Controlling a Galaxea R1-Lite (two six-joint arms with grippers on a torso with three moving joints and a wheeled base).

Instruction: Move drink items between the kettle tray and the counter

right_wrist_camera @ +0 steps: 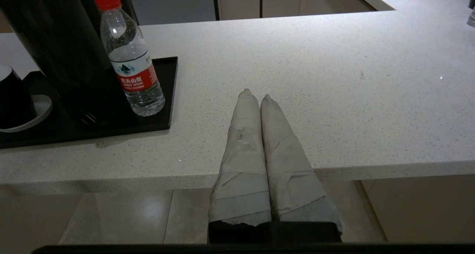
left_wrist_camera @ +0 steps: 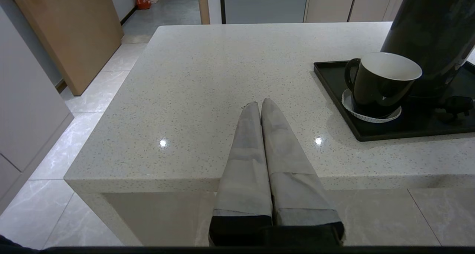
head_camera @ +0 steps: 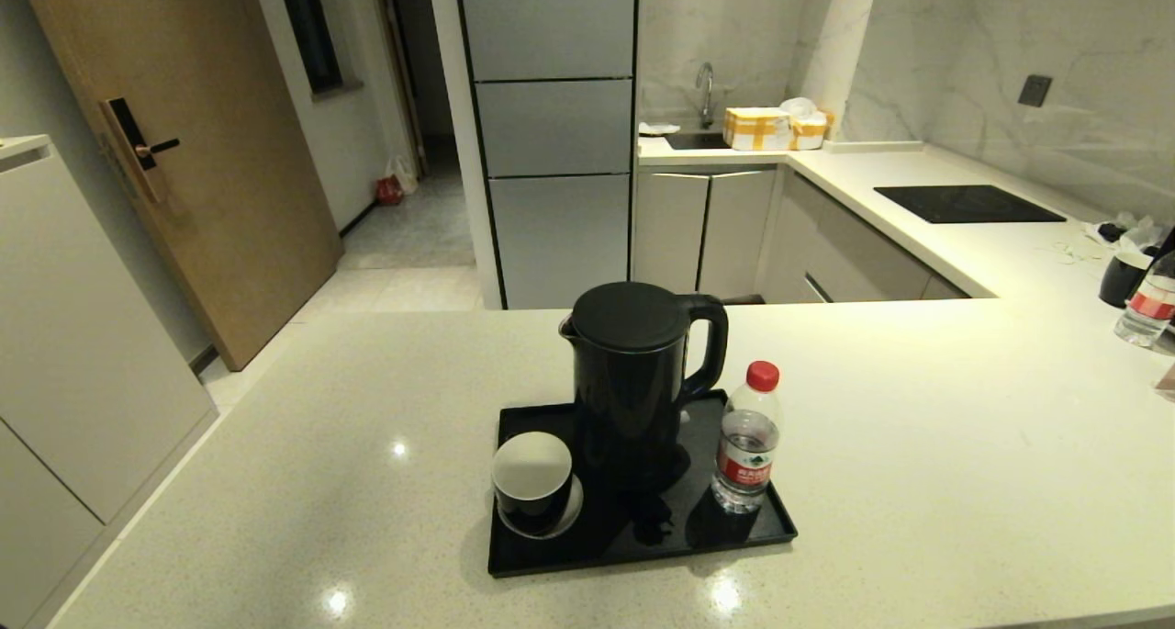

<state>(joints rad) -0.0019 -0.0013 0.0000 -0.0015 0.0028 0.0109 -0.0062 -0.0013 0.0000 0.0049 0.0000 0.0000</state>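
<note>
On the counter (head_camera: 918, 445) lies the glossy black kettle tray (head_camera: 643, 546). At the tray's left front, a white saucer (head_camera: 571, 519) carries the black cup (head_camera: 532, 482) with its white inside. The left wrist view shows a handle on this cup (left_wrist_camera: 382, 83). The clear water bottle (head_camera: 746, 441) with red cap and label stands upright at the tray's right front. Neither gripper shows in the head view. My left gripper (left_wrist_camera: 258, 104) is shut and empty over the counter's near edge, left of the tray (left_wrist_camera: 371, 137). My right gripper (right_wrist_camera: 255, 94) is shut and empty, right of the bottle (right_wrist_camera: 131, 68).
The tall black kettle (head_camera: 638, 381) stands mid-tray between cup and bottle. Far right on the counter are a second bottle (head_camera: 1147, 312) and a dark cup (head_camera: 1122, 280). A black cooktop panel (head_camera: 968, 204) lies at the back right, with yellow-white boxes (head_camera: 757, 129) by the sink.
</note>
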